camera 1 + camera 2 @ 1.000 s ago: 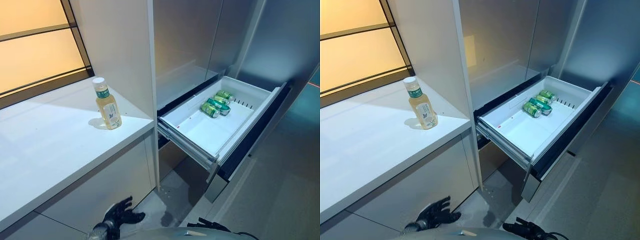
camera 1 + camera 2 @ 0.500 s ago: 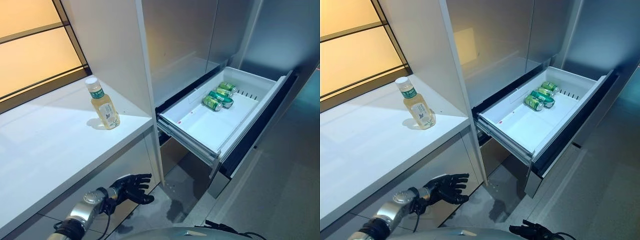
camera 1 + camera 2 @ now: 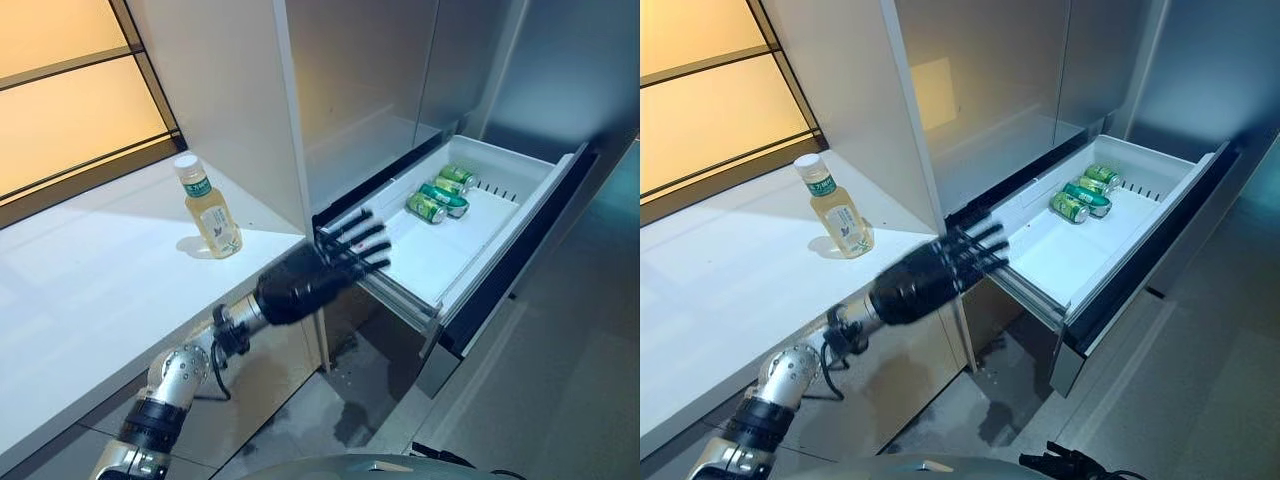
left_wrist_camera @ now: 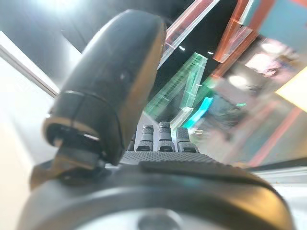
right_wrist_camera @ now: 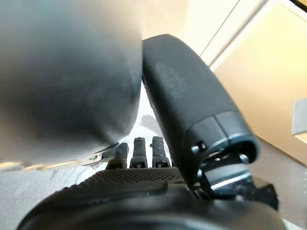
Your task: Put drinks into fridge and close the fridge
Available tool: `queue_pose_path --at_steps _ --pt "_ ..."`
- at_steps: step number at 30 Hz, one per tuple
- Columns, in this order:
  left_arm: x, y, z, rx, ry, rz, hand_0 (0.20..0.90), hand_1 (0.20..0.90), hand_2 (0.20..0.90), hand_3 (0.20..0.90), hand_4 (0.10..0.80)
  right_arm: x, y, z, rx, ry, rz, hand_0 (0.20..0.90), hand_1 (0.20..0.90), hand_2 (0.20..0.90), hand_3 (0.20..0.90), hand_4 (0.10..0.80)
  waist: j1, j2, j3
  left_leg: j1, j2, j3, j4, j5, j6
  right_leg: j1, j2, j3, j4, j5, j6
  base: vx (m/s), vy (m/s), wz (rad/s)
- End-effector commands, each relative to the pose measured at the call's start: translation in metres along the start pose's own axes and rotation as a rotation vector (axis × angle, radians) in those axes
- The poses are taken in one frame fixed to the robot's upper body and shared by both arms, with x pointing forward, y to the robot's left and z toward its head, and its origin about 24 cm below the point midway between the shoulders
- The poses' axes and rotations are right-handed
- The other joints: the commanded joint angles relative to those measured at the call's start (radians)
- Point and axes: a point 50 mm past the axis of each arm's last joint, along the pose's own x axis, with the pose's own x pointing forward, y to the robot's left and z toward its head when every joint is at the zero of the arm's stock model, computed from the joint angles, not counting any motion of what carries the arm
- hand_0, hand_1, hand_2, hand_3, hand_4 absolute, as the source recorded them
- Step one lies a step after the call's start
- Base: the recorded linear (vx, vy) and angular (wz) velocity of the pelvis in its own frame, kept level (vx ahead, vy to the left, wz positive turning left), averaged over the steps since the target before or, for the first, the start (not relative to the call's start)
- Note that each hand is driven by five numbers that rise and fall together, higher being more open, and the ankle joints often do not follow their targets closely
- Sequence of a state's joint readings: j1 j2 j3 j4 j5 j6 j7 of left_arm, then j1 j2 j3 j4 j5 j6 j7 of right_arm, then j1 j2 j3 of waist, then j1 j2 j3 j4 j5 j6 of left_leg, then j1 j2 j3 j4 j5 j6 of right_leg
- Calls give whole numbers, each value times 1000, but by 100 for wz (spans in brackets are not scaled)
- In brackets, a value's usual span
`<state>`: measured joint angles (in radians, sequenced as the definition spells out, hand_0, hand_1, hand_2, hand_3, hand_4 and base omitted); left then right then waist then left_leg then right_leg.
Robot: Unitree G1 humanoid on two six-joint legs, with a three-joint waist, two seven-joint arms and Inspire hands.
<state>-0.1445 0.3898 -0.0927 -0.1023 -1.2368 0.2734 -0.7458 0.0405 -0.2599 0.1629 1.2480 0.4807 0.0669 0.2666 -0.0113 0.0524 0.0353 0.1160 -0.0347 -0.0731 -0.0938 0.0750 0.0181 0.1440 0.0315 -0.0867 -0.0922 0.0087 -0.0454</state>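
Observation:
A bottle of yellow drink with a white cap [image 3: 210,210] stands upright on the white counter [image 3: 90,290]. Green cans [image 3: 438,195] lie at the far end of the open white fridge drawer [image 3: 505,230]. My left hand [image 3: 300,280] is raised in front of the counter's right end and the drawer's near corner, right of the bottle. It is open with fingers spread and holds nothing. Its thumb [image 4: 110,91] and straight fingers [image 4: 160,136] show in the left wrist view. My right hand [image 3: 1065,463] hangs low by the floor, open and empty.
A tall white cabinet panel [image 3: 230,90] stands between the counter and the fridge. Grey fridge doors [image 3: 370,80] rise above the drawer. An amber-lit window [image 3: 70,90] runs behind the counter. Grey floor [image 3: 560,380] lies right of the drawer.
My left hand has risen from low beside the cabinet front to well above counter height, ending before the drawer's near corner with fingers spread. The bottle, cans and drawer have not moved.

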Motion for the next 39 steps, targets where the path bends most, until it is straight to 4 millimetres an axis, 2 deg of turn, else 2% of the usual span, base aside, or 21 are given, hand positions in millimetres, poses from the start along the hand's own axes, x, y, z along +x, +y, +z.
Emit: queue_pose_path --at_steps 1,4,7,13,20,23,25,39 --pt "22 -25 78 429 -325 -48 900 900 900 900 800 8 28 -4 -15 -13 65 900 900 900 900 800 10 -41 -40 30 -31 34 7 -114 36 0 -31 23 10 12 62 0 0 0" --pt "18 -38 108 749 -441 100 900 900 900 900 800 8 30 -7 -11 -9 64 900 900 900 900 800 17 -47 -47 30 -33 27 7 -115 36 3 -30 18 8 7 62 0 0 0" --pt "12 -51 129 1010 -571 226 900 900 900 900 800 8 32 -10 -8 -5 63 900 900 900 900 800 24 -55 -57 28 -32 20 7 -116 35 3 -28 15 7 2 60 0 0 0" --pt "14 -61 133 1210 -651 356 900 900 900 900 800 10 37 -10 -26 -1 66 900 900 900 900 800 29 -63 -61 23 -32 14 7 -113 34 -1 -25 11 9 -1 56 0 0 0" --pt "13 -51 131 1322 -695 572 900 900 900 900 800 11 39 -8 -28 2 65 900 900 900 900 800 24 -64 -57 24 -30 22 7 -110 33 -3 -24 13 11 2 56 0 0 0" --pt "13 -43 130 1310 -674 619 900 900 900 900 800 10 37 -8 -35 6 63 900 900 900 900 800 21 -63 -56 25 -29 27 7 -109 32 -3 -24 15 12 3 57 0 0 0" --pt "10 -30 127 1303 -640 699 900 900 900 900 800 10 35 -8 -41 10 60 900 900 900 900 800 15 -61 -56 27 -28 34 7 -108 31 -3 -23 19 13 4 59 0 0 0" --pt "-5 9 113 1312 -475 888 900 900 900 900 800 9 29 -6 -70 23 56 900 900 900 900 800 2 -57 -55 37 -25 54 7 -110 29 1 -23 28 18 1 61 0 0 0"
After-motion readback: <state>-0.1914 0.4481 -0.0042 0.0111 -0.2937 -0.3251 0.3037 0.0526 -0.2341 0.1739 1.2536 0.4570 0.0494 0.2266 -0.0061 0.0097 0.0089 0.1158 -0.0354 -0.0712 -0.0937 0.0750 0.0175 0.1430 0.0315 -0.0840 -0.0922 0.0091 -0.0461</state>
